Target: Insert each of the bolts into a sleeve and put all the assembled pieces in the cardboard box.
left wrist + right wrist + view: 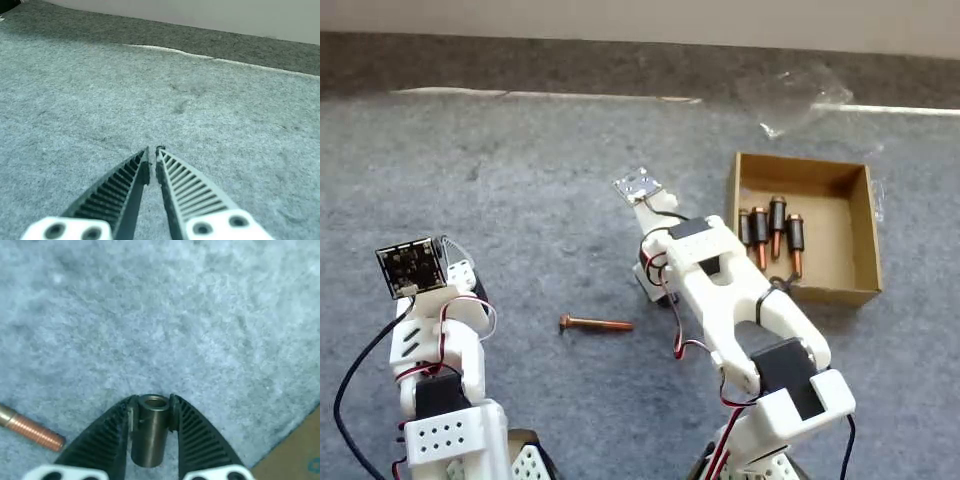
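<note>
- Spreading under and ahead of both pairs of fingers: grey felt (520, 200).
- Stretched out over the felt: right arm (740, 300), with the right gripper (151, 400) clamped on the sleeve, one ribbed finger against each side of it.
- Standing well off to the side of those fingers: left arm (445, 350), with the left gripper (152, 150) pointed out over the felt, fingers drawn together to a thin slit, nothing between them.
- Sitting near the right fingers, on the side away from the left arm: box (798, 160), open on top.
- Lying past the box, well apart from both pairs of fingers: crumpled clear bag (790, 100).
- Resting on the box floor, by the wall nearer the right fingers: four assembled pieces (777, 225), side by side, heads toward the far wall.
- Lying flat on the felt between the two arms, near the right fingers but not touching them: bolt (597, 324), head toward the left arm, threaded end (32, 429) toward the right fingers.
- Pinched between the right fingers and running along them: dark sleeve (150, 435), open end at the fingertips.
</note>
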{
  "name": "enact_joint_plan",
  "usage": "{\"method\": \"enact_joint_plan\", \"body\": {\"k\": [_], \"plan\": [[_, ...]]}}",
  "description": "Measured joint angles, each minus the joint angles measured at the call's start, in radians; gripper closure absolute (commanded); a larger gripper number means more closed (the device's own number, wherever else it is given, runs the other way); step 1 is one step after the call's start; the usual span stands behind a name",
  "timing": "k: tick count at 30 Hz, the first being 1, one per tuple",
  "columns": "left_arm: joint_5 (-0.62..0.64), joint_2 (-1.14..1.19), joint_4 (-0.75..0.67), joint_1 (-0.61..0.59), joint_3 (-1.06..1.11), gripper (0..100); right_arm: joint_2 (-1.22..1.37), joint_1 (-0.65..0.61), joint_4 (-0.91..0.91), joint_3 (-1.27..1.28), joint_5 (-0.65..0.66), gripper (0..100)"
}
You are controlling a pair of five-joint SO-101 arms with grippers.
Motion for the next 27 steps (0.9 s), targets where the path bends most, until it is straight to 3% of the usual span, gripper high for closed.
{"method": "enact_joint_plan", "body": {"k": [10,16,27], "plan": [[0.0,0.0,0.0,0.0,0.0,96,0.0,0.0,0.0,0.0,0.0,99.3],[0.0,0.0,0.0,0.0,0.0,96,0.0,0.0,0.0,0.0,0.0,87.5],[0.0,0.0,0.0,0.0,0.0,96,0.0,-0.002,0.002,0.0,0.0,87.8]]}}
